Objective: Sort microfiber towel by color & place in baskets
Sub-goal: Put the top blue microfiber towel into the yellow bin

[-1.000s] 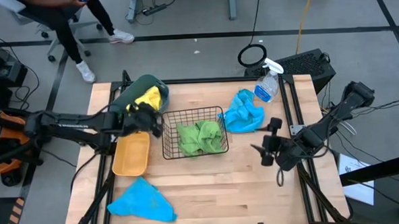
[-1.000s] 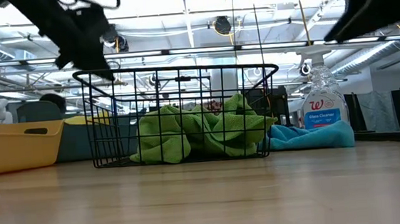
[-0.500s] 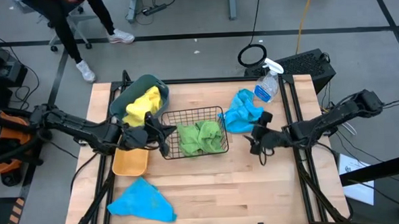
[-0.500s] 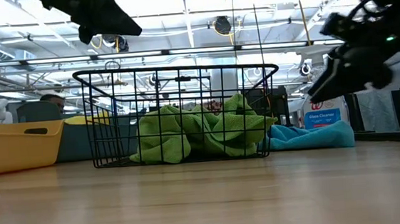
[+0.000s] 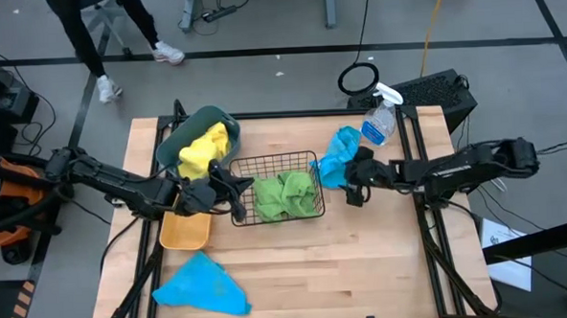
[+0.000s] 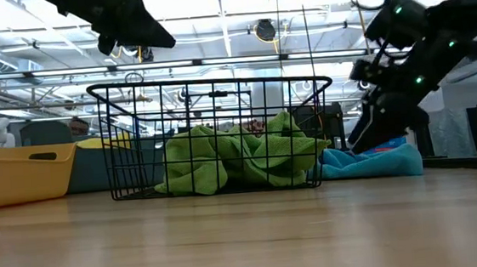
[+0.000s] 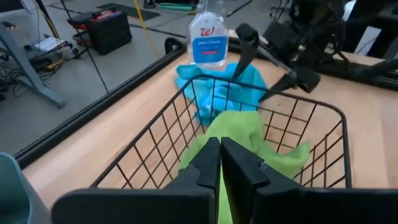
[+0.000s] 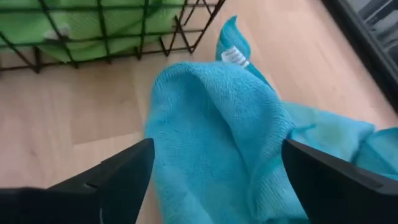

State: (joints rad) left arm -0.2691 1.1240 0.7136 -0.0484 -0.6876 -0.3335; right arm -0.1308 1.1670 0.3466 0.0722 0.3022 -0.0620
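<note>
A blue towel (image 5: 337, 155) lies in a heap on the table, to the right of the black wire basket (image 5: 238, 172). My right gripper (image 8: 214, 180) is open and low over this towel (image 8: 217, 118), with one finger on each side of its hump. My left gripper (image 7: 220, 163) is shut and empty, hovering above the wire basket's left rim (image 5: 233, 186). Green towels (image 5: 285, 194) lie in the wire basket. A yellow towel (image 5: 202, 148) lies in the teal tub (image 5: 175, 144). A second blue towel (image 5: 203, 285) lies at the near left. My right gripper's open fingers (image 8: 124, 171) slant down from the table's right over the blue towel's raised fold (image 8: 205, 81). I cannot tell whether they touch the cloth.
The yellow-orange bin (image 5: 184, 230) stands at the near side of the teal tub, left of the wire basket. A clear spray bottle (image 5: 380, 121) stands at the far right, just beyond the blue towel. Bare wood lies along the near edge, at the middle and right.
My right gripper has swung toward the table's left and far edge and come down onto the blue towel beside the wire basket. My left gripper has moved right from the teal tub to the wire basket's left rim, then stayed there, shut.
</note>
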